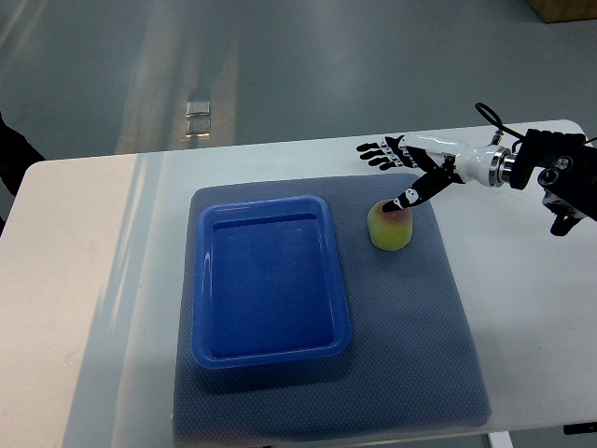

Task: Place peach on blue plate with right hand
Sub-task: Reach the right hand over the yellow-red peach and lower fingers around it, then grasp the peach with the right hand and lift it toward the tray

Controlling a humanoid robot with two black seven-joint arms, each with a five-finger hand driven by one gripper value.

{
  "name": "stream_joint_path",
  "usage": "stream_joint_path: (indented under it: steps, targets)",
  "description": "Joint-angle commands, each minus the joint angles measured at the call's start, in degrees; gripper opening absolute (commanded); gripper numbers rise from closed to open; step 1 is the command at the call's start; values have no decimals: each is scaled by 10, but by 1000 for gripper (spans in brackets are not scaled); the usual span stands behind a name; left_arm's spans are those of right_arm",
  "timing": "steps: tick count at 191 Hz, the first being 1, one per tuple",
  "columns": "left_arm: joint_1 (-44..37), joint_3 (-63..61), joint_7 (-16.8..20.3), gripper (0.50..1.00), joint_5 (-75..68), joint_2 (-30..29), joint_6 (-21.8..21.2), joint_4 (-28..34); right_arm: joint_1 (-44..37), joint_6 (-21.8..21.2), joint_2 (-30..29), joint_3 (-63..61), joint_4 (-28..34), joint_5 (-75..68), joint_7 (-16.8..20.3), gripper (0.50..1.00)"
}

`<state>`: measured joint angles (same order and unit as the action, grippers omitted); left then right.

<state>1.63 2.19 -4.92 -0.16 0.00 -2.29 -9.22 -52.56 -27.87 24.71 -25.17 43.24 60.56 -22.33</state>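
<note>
Nearest, the blue plate (269,283) sits empty left of the right hand (424,166), whose fingers (408,198) hover near the peach (391,228) top, unclosed; next, bringing them around it.

The right hand (410,182) is reaching in from three o'clock, its fingers (408,197) spread and the thumb tip hovering above the peach (391,228). The peach is sitting on a grey mat (438,317), just beside the blue plate (269,280) at its three o'clock, on the white worktop (75,280).
</note>
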Motion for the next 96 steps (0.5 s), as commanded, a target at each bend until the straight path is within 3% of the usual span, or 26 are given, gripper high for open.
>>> stream_joint_path:
  steps: [1, 96]
  targets:
    - [0, 0, 0, 1000, 0, 0, 0, 0, -1, 4, -2, 5, 0, 51, -2, 928]
    - [0, -1, 0, 1000, 0, 0, 0, -1, -11, 13, -3, 41, -1, 122, -5, 926]
